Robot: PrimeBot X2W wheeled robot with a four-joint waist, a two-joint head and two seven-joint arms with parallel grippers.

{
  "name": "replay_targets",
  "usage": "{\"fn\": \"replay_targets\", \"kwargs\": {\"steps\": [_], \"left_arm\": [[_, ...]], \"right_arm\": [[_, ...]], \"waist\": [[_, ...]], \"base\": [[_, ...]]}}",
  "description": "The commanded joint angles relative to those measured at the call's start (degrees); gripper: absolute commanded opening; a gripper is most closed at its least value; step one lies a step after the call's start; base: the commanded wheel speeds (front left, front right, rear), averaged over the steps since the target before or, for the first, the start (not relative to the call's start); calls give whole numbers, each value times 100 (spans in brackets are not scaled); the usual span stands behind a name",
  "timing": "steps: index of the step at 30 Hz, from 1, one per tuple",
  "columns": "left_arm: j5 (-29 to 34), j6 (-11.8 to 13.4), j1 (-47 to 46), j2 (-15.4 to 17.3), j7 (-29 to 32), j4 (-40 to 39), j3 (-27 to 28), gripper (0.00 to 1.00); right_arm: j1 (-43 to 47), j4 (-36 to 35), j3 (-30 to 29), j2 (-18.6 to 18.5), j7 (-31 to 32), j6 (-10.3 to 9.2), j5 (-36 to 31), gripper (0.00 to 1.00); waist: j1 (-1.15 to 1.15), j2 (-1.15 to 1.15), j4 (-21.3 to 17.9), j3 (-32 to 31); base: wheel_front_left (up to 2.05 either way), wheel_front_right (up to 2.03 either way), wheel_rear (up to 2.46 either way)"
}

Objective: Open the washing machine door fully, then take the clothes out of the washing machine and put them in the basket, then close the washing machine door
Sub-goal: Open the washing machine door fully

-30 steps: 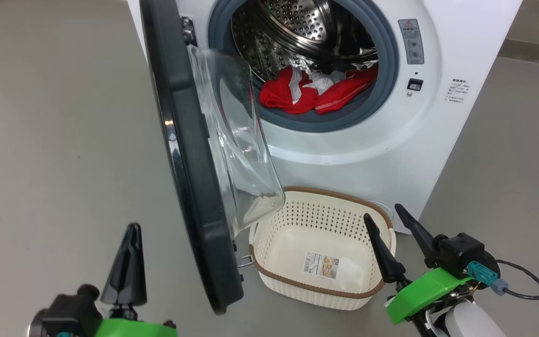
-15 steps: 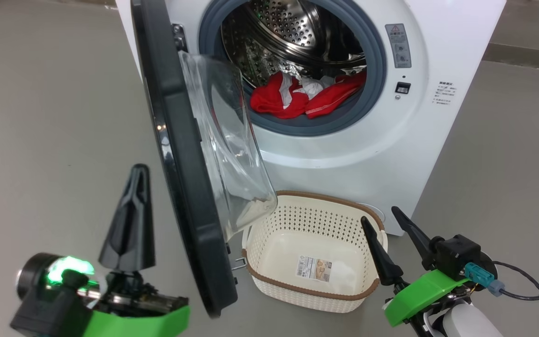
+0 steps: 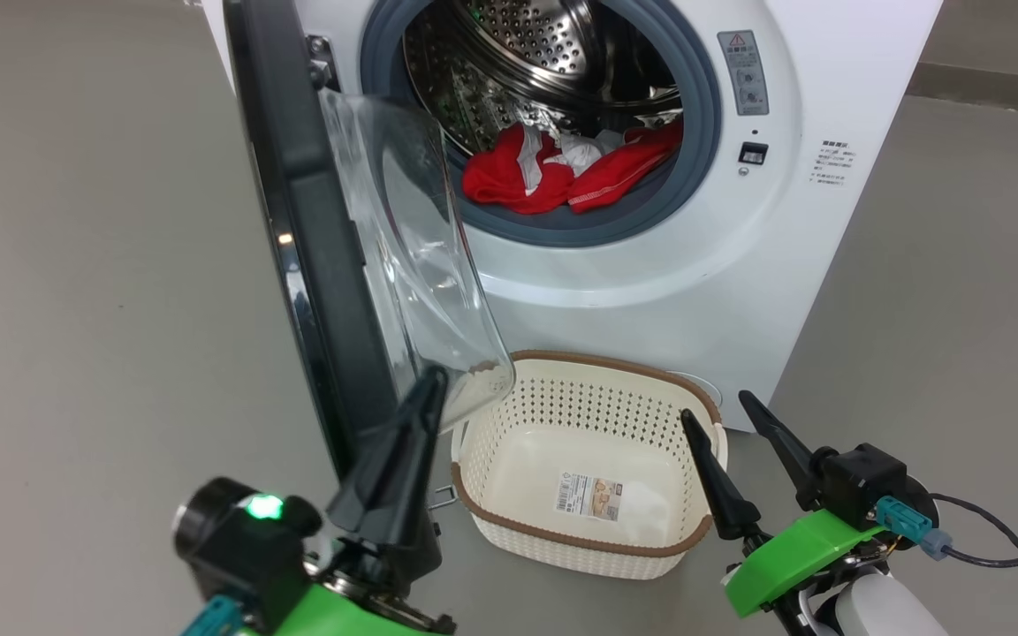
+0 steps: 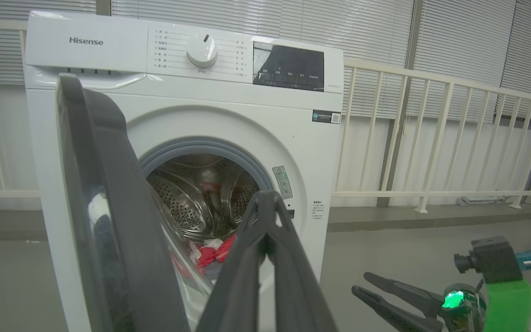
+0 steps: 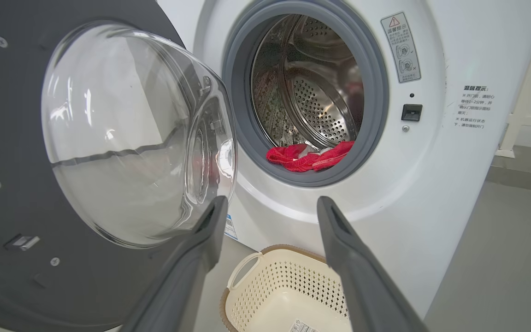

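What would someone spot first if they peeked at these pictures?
Probably the bright red clothes, heaped at the front of the shiny steel drum inside the white washing machine. Next, the big washing machine door, swung open on the left with its clear glass bulge, and the empty cream basket on the floor below.

The washing machine door (image 3: 297, 221) juts out left of the unblocked drum (image 3: 562, 53), its bowl near the basket (image 3: 553, 552).

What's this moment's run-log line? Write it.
black-rimmed glass door standing open; red fabric clothes in steel drum; cream perforated basket empty; left fingers shut; right fingers open
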Motion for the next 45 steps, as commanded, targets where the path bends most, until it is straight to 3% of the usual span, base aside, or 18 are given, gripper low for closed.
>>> {"fn": "replay_targets", "kwargs": {"steps": [1, 7, 20, 34, 45], "left_arm": [[-98, -62, -221, 42, 90, -26, 101, 0], [-323, -110, -171, 1, 357, 485, -66, 0], [-339, 230, -171, 37, 406, 1097, 137, 0], [-329, 714, -2, 119, 363, 959, 492, 0], [-371, 955, 198, 265, 331, 784, 782, 0]], "right_arm": [[-71, -123, 139, 28, -52, 19, 33, 100], [-124, -107, 153, 28, -52, 19, 40, 100], [-126, -74, 116, 28, -52, 19, 96, 100], [-97, -83, 64, 28, -52, 19, 58, 100], [-111, -66, 77, 28, -52, 19, 25, 100]], "waist": [[0, 0, -5, 20], [0, 0, -25, 80], [0, 0, 20, 184], [0, 0, 226, 261], [0, 0, 448, 317]], "base": [[0, 0, 0], [0, 0, 0], [0, 0, 0], [0, 0, 0], [0, 0, 0]]}}
